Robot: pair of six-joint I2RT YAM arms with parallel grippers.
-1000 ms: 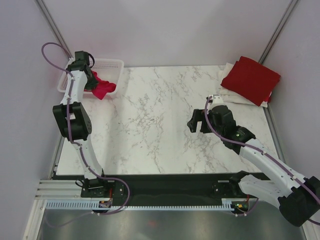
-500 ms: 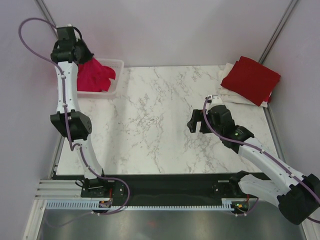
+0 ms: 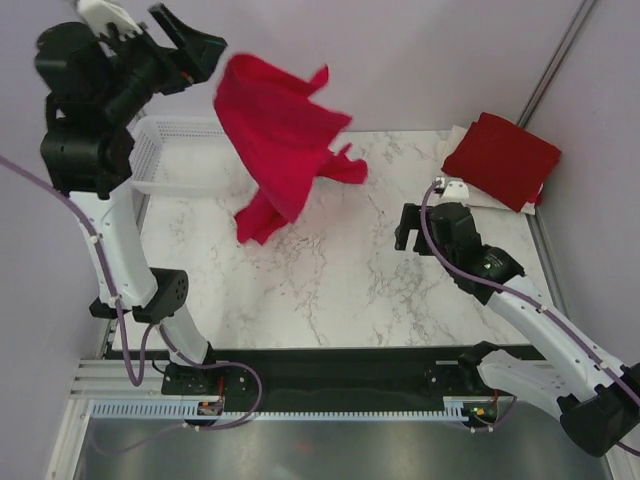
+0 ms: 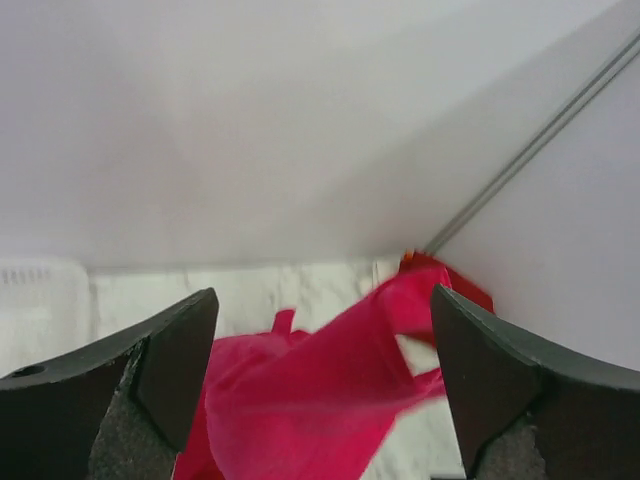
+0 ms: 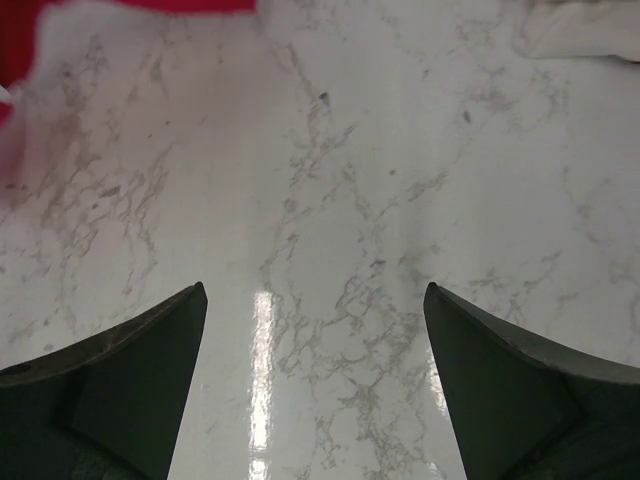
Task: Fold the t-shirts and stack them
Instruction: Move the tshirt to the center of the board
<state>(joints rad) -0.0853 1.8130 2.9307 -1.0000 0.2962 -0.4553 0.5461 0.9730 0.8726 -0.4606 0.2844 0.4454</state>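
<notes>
Above the counter's far left, the crimson t-shirt billows in mid-air, unfolded, beside the raised left hand, whose fingers are spread wide. The right hand gapes empty. A darker red t-shirt lies folded on cream ones at the far right, so only this one looks left.

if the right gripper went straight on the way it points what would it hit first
Most likely the bare marble table: the right gripper points down at it, nothing in between, though depth is unclear.
</notes>
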